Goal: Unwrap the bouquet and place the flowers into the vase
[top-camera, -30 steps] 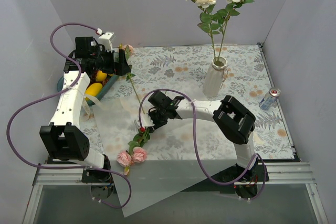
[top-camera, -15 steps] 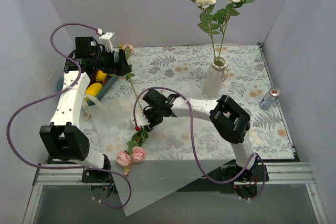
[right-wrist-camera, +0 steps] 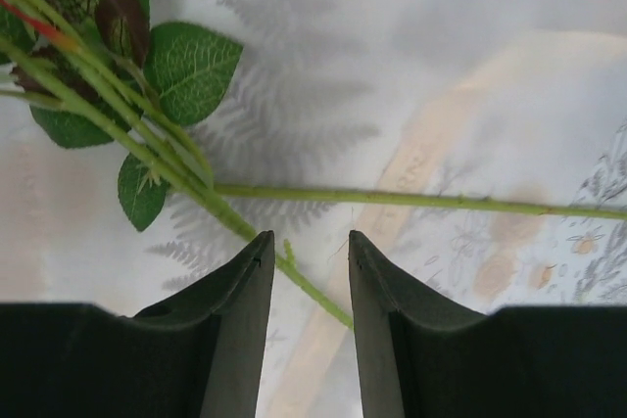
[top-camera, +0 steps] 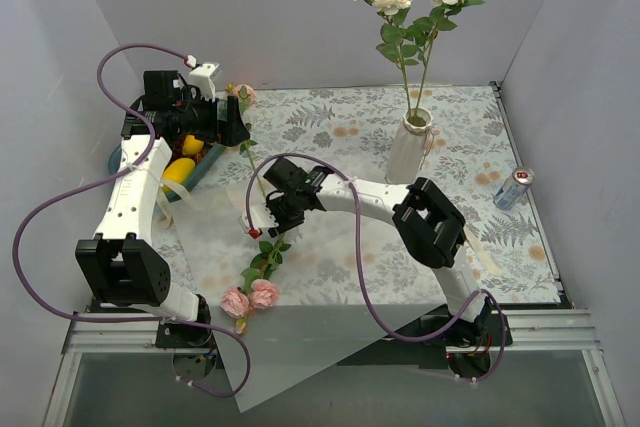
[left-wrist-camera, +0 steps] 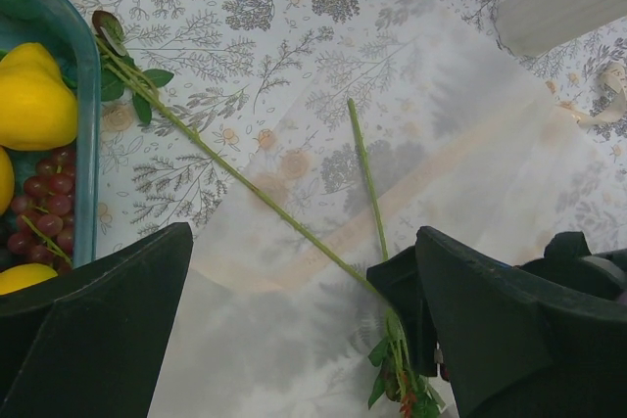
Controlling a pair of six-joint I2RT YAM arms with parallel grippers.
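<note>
Robot lab cell, plain grey walls (top-camera: 250,17), 2 cabled arms (top-camera: 135,197) on alu frame (top-camera: 550,332), printed tablecloth (top-camera: 340,127)

arms: left arm (top-camera: 135,192) and right arm (top-camera: 372,201), glossy white shell links | joints (top-camera: 120,269): boxy black housings | cables (top-camera: 135,45): purple, one loose loop per arm | left end effector (left-wrist-camera: 304,242), right end effector (right-wrist-camera: 311,261): matte black wedge fingers

You have no text, number or brand that reads in any view. Small silver can (top-camera: 513,188), right side of the tablecloth (top-camera: 330,127): coloured marks on it, too small for you to make out as letters. Tablecloth print is leaves and blossoms only.
</note>
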